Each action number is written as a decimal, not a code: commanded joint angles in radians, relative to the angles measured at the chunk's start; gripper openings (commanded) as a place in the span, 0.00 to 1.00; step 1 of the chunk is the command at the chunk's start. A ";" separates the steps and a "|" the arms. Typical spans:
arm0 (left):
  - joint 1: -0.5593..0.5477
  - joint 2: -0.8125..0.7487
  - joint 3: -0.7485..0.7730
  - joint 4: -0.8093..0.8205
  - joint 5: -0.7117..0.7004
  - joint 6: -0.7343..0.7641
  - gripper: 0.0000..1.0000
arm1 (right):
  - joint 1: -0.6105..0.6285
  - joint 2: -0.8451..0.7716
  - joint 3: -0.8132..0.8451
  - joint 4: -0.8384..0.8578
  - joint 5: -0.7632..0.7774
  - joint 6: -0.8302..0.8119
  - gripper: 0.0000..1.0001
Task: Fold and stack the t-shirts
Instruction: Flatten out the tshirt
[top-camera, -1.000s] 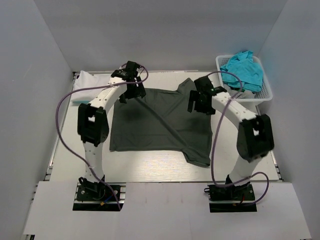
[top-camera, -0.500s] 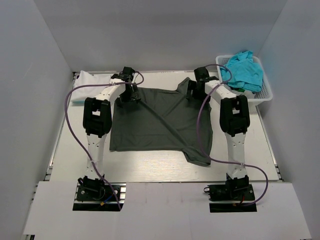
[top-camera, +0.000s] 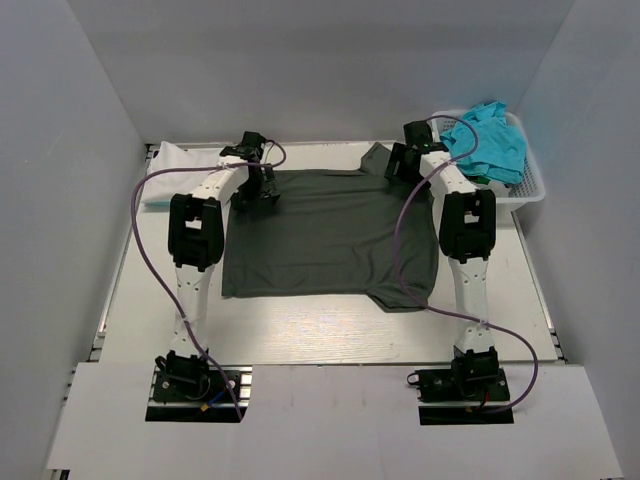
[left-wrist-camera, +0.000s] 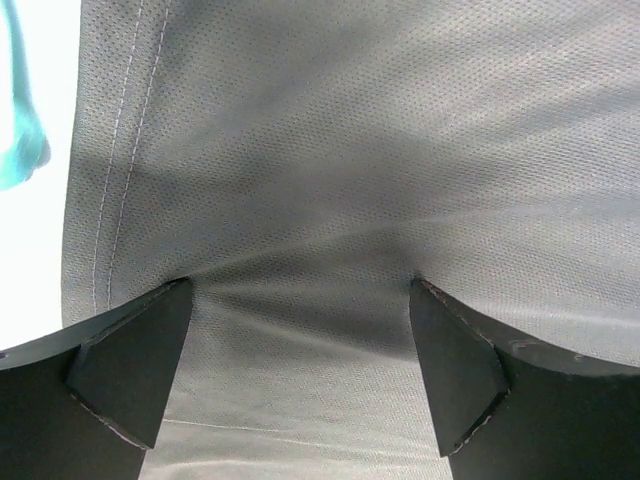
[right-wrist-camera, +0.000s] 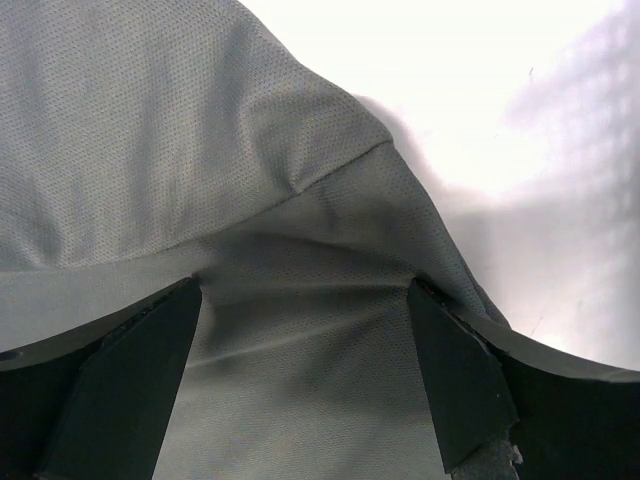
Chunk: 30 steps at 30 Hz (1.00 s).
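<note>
- Pale surface (top-camera: 300, 330) boxed in by grey walls (top-camera: 80, 200); the charcoal t-shirt (top-camera: 330, 235) lies spread flat mid-surface.
- Jaws spread wide, the left claw (left-wrist-camera: 300, 300) and right claw (right-wrist-camera: 305, 290) touch the shirt's far edge, gripping nothing.

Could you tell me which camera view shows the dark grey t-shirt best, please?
The top external view: the dark grey t-shirt lies spread out, nearly its whole outline visible. Both wrist views show only close-up patches of its fabric.

1. White lattice basket (top-camera: 528, 193): far right corner of the surface (top-camera: 300, 330), by the right wall.
2. Surface: pale, wood-grained.
3. Grey walls (top-camera: 300, 70) enclose three sides.
</note>
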 joint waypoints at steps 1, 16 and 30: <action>0.008 0.075 0.059 0.026 0.068 0.028 1.00 | -0.015 0.081 0.008 0.001 -0.040 -0.007 0.90; 0.008 -0.053 0.218 -0.037 0.193 0.068 1.00 | 0.024 -0.159 -0.027 0.080 -0.188 -0.201 0.90; 0.017 -0.859 -0.862 -0.118 0.009 -0.225 1.00 | 0.069 -1.067 -1.119 0.051 -0.181 0.043 0.90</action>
